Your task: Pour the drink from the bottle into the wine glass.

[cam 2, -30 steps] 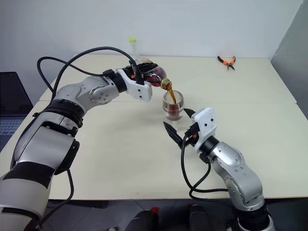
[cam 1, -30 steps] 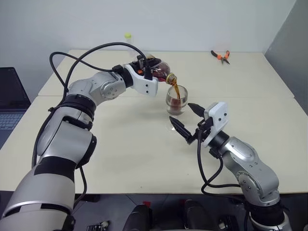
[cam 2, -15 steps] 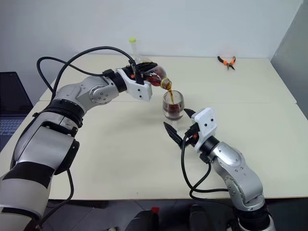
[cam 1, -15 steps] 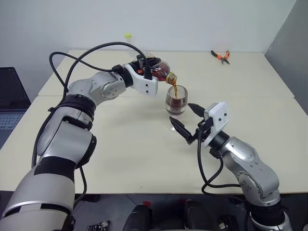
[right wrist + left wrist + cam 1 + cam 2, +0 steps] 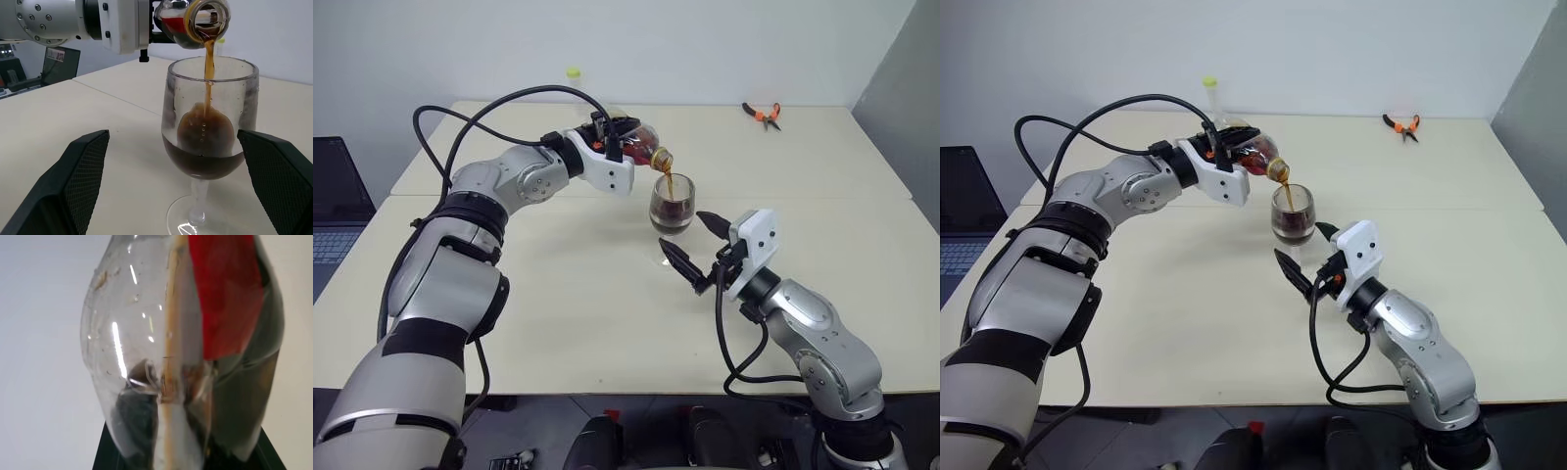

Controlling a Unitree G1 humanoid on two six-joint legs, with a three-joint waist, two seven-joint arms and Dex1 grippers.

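Note:
My left gripper (image 5: pixel 612 143) is shut on the bottle (image 5: pixel 634 142), a clear squat bottle with a red label, held tipped on its side above the wine glass (image 5: pixel 672 204). Its open mouth (image 5: pixel 209 13) hangs over the glass rim. A thin stream of dark brown drink (image 5: pixel 209 51) falls into the bowl, where a pool of drink (image 5: pixel 204 159) fills the lower part. My right gripper (image 5: pixel 692 245) stands open just in front of the glass, its two fingers (image 5: pixel 78 181) on either side of the bowl without touching it.
Orange-handled pliers (image 5: pixel 762 114) lie at the far right of the cream table (image 5: pixel 558 294). A thin clear tube with a yellow-green cap (image 5: pixel 573 78) stands at the far edge behind my left arm. A laptop (image 5: pixel 333 211) sits off the left edge.
The level of dark drink in the glass has risen a little. Both arms and the bottle stay where they were.

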